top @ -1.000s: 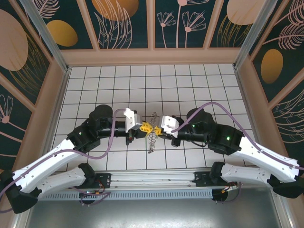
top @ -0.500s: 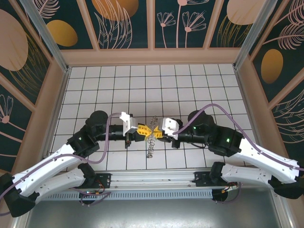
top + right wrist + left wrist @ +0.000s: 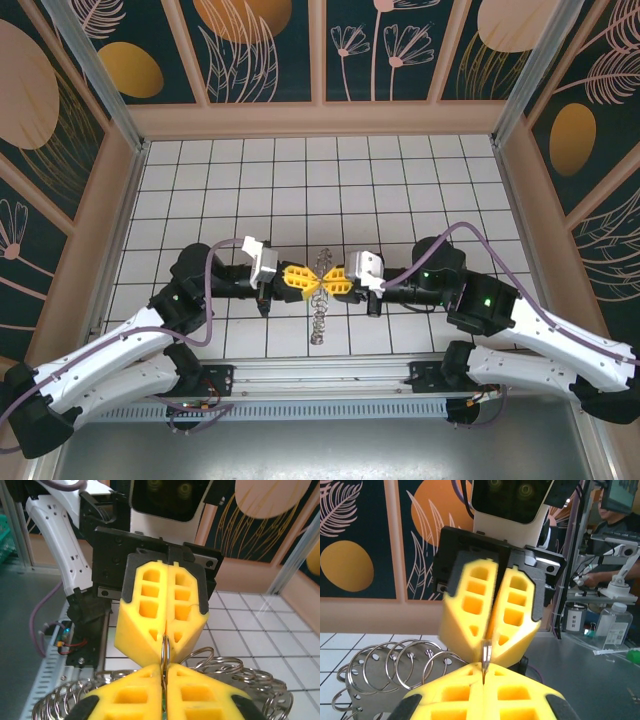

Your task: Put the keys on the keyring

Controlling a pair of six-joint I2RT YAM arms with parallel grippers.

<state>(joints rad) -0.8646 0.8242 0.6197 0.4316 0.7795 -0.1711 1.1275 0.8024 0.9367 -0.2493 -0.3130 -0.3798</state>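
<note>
While both of my arms reach inward over the white tiled tabletop [image 3: 400, 190], my left end effector [image 3: 310, 279] and my right end effector [image 3: 333, 279] meet tip to tip near its middle, their yellow fingers almost touching. The left is pressed fully closed, the right not quite, and both nip the same thin keyring [image 3: 486, 656], which shows edge-on as a sliver of metal running from one finger seam straight into the other.

As for the key [image 3: 163, 711], all I can make out is a hairline of pale green deep in the seam of my right fingers (too small for me to be sure of).

A chain of silvery rings [image 3: 318, 312] trails from the meeting point toward my bases. Seen from the wrists, those coils crowd in beside the fingertips, and the blocky yellow fingers and black housing of the opposite end effector take up most of what lies ahead.

Purple cables [image 3: 212, 300] arc off each forearm. A metal rail [image 3: 320, 385] runs along the near edge, and wooden walls [image 3: 320, 120] with painted panels close in the other three sides. Past the right end effector, the left wrist view catches a clear bottle [image 3: 612, 627] standing well apart.
</note>
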